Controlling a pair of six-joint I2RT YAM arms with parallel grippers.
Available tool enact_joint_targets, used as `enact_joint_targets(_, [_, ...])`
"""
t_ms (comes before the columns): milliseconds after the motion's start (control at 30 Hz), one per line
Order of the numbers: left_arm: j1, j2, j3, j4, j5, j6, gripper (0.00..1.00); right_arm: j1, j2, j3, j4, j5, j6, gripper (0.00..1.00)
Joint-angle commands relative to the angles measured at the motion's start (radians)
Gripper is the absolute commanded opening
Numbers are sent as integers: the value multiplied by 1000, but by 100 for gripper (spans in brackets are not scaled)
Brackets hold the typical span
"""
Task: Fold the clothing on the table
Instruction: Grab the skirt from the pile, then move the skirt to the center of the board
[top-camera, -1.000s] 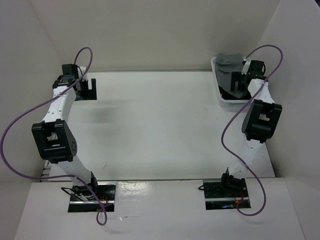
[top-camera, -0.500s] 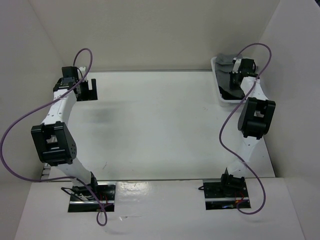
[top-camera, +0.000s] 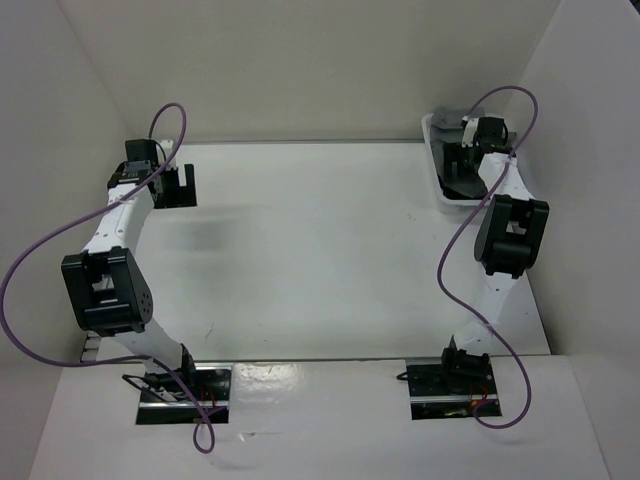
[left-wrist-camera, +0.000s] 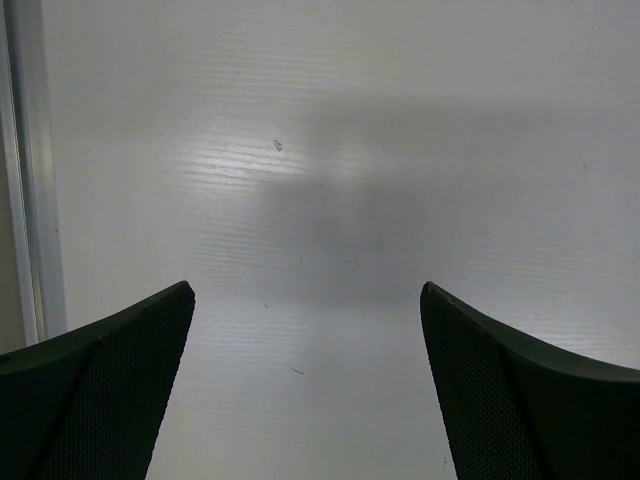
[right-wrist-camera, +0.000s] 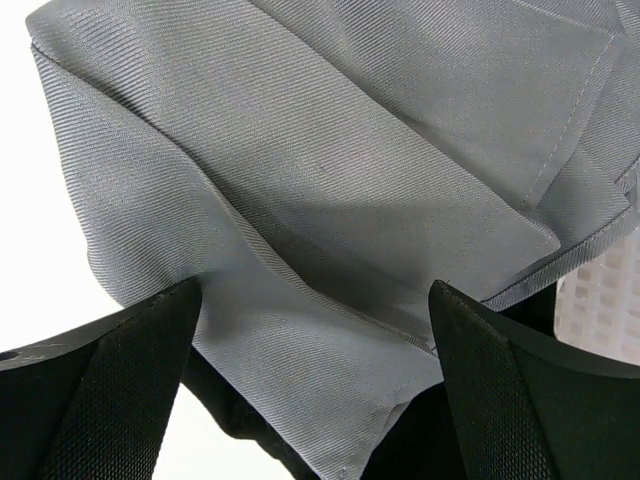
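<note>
One overhead, two close wrist views.
The top camera looks down from above and behind over the whole table (top-camera: 300, 250). Left wrist faces bare tabletop; right wrist peers closely at the clothing (right-wrist-camera: 330, 180) in the basket (top-camera: 434, 160) at that view's far right.

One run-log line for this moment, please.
left gripper: open, above table | right gripper: open, over grey skirt in basket | black garment under skirt | skirt not yet on table

No words, numbers, labels or signs could be read anywhere, not on the grey clothing (right-wrist-camera: 330, 180) and not on the white table (top-camera: 320, 250).
</note>
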Motion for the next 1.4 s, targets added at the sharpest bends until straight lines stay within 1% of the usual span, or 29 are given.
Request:
enact_joint_targets(0, [1,-51,-13,17,18,-12,100,0,-42,-1,4,23,-18,98])
enact_joint_targets(100, [1,-62,-23,17,8,-12,100,-9,-21,-1,4,5,-27,98])
enact_joint_targets(133, [1,-62,-23,17,8,-3,100,-9,-21,-1,4,5,-27,97])
enact_joint_targets(267, [1,-71,-32,17,-1,-3,100,-9,16,-1,4,-18,-27,81])
enact_joint_targets(300, [1,-71,-32,17,-10,-3,100,-9,16,10,4,-28,-27,70])
enact_joint_targets(367, [1,-80,-32,17,-10,-3,100,-9,42,22,-7,-40,-36,55])
enact_joint_targets(400, [1,-80,-32,17,-10,-3,100,-9,42,22,-7,-40,-36,39])
enact_joint_targets(467, [1,-80,-41,17,-19,-3,100,-9,64,32,-16,-49,-36,21])
enact_joint_targets(500, [1,-80,-41,17,-19,-3,100,-9,64,32,-16,-49,-36,5])
enact_joint_targets(533, [1,-80,-41,26,-19,-3,100,-9,64,42,-16,-49,-36,0])
enact_joint_targets(700, [1,-80,-41,26,-19,-3,100,-9,73,73,-27,-16,-36,0])
enact_joint_targets(800, [1,-80,-30,26,-28,-3,100,-9,23,140,-53,4,-27,0])
enact_joint_targets(933, [1,-80,-12,17,-28,7,100,-9,-73,340,-105,14,17,0])
enact_joint_targets(967, [1,-80,-12,17,-28,7,100,-9,-91,378,-114,2,37,0])
enact_joint_targets(1000, [1,-80,-12,17,-28,7,100,-9,-128,456,-137,-29,48,0])
enact_joint_targets(1033, [1,-80,-12,17,-28,7,100,-9,-145,490,-148,-47,48,0])
enact_joint_targets(1067, [1,-80,-12,17,-28,7,100,20,-166,515,-148,-64,60,0])
enact_joint_targets(1100, [1,-80,-12,17,-28,7,100,35,-218,515,-157,-87,60,0])
enact_joint_targets(1133, [1,-80,-12,17,-28,7,100,73,-237,525,-180,-165,60,0])
enact_joint_targets(1200, [1,-80,-12,17,-28,7,100,98,-257,550,-231,-317,60,0])
enact_joint_targets(1233, [1,-71,-12,17,-28,7,100,110,-271,550,-263,-495,72,0])
enact_joint_targets(1300, [1,-71,-1,8,-28,7,100,150,-280,518,-275,-645,72,0])
enact_joint_targets(1333, [1,-71,-1,8,-28,7,100,165,-280,518,-297,-754,72,0])
enact_joint_targets(1367, [1,-71,8,-3,-28,7,100,188,-280,518,-297,-791,72,0])
